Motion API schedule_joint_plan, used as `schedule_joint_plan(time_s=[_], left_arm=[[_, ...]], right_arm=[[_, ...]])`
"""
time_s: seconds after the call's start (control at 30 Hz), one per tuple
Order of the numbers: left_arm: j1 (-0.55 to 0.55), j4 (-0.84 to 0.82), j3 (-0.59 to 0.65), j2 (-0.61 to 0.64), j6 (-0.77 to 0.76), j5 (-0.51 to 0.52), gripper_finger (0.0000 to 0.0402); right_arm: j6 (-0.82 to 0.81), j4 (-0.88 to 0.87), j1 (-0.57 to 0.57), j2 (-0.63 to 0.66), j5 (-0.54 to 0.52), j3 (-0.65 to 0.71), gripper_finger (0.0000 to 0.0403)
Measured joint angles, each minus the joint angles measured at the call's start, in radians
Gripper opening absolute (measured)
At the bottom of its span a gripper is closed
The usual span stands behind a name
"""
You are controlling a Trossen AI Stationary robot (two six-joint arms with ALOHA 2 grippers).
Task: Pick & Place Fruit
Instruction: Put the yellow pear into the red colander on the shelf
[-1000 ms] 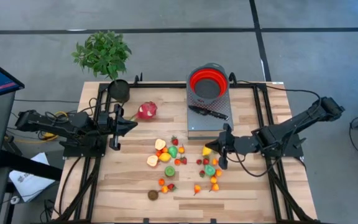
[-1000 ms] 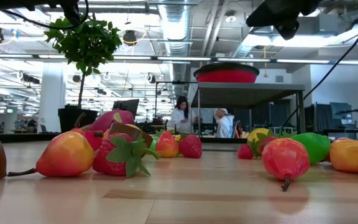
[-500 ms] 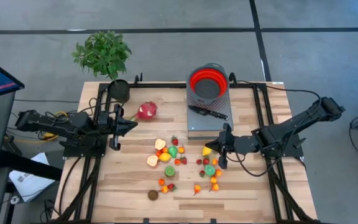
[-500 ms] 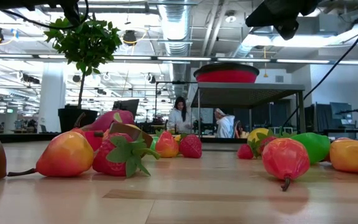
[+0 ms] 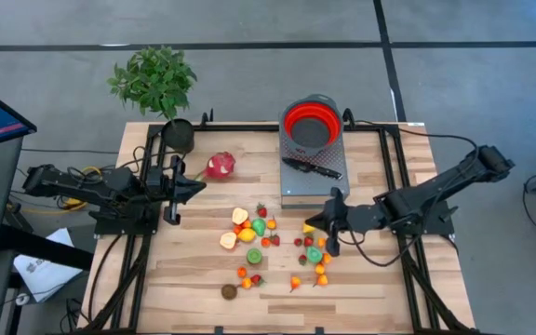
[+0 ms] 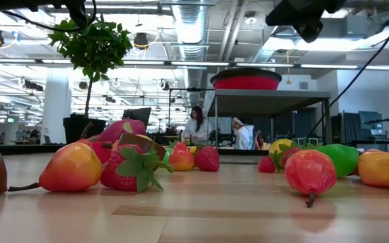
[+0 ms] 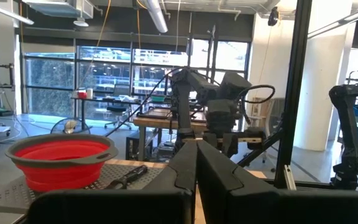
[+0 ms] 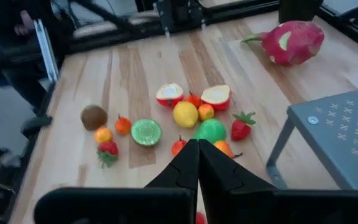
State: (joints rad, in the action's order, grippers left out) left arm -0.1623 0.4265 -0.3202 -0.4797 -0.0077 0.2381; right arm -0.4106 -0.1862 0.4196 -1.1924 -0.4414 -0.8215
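I see the fruit [image 5: 273, 244] scattered mid-table, the dragon fruit [image 5: 220, 166] apart near the left arm. The right gripper [image 5: 327, 223] hangs clenched and empty over the fruit. The left gripper [image 5: 197, 186] waits clenched at the left edge.

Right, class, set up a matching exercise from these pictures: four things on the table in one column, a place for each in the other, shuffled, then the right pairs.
Things:
1. dragon fruit
2. red bowl
3. knife
4. brown fruit

Places:
A. lying on the grey stand, in front of the bowl
B. nearest the table's front edge
C. beside the potted plant
D. at the back of the grey stand

Pairs: 1-C, 2-D, 3-A, 4-B
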Motion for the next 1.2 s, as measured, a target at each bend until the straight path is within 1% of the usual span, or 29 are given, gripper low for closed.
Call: schedule_joint_plan(time_s=[0.07,0.3,0.4,0.6,0.73,0.83,0.9,1.0,1.13,1.2], left_arm=[[0.0,0.0,0.0,0.0,0.0,0.0,0.0003],[0.0,0.001,0.0,0.0,0.0,0.0,0.0003],[0.0,0.001,0.0,0.0,0.0,0.0,0.0003],[0.0,0.001,0.0,0.0,0.0,0.0,0.0003],[0.0,0.001,0.0,0.0,0.0,0.0,0.0003],[0.0,0.001,0.0,0.0,0.0,0.0,0.0003],[0.0,0.001,0.0,0.0,-0.001,0.0,0.0003],[0.0,0.001,0.0,0.0,0.0,0.0,0.0003],[0.0,0.001,0.0,0.0,-0.001,0.0,0.0003],[0.0,0.001,0.0,0.0,0.0,0.0,0.0003]], right_arm=[[0.024,-0.021,-0.001,-0.036,0.002,-0.045,0.0001],[0.097,-0.348,-0.013,-0.218,0.023,-0.189,0.0001],[0.109,-0.436,-0.025,-0.296,0.045,-0.219,0.0001],[0.248,-0.477,-0.037,-0.404,0.052,-0.223,0.0001],[0.327,-0.483,-0.037,-0.44,0.057,-0.223,0.0],[0.365,-0.509,-0.043,-0.452,0.082,-0.233,0.0],[0.328,-0.534,-0.048,-0.452,0.083,-0.249,0.0],[0.185,-0.592,-0.072,-0.444,0.097,-0.278,0.0],[-0.041,-0.687,-0.109,-0.411,0.206,-0.299,0.0],[-0.123,-0.718,-0.115,-0.404,0.253,-0.297,0.0]])
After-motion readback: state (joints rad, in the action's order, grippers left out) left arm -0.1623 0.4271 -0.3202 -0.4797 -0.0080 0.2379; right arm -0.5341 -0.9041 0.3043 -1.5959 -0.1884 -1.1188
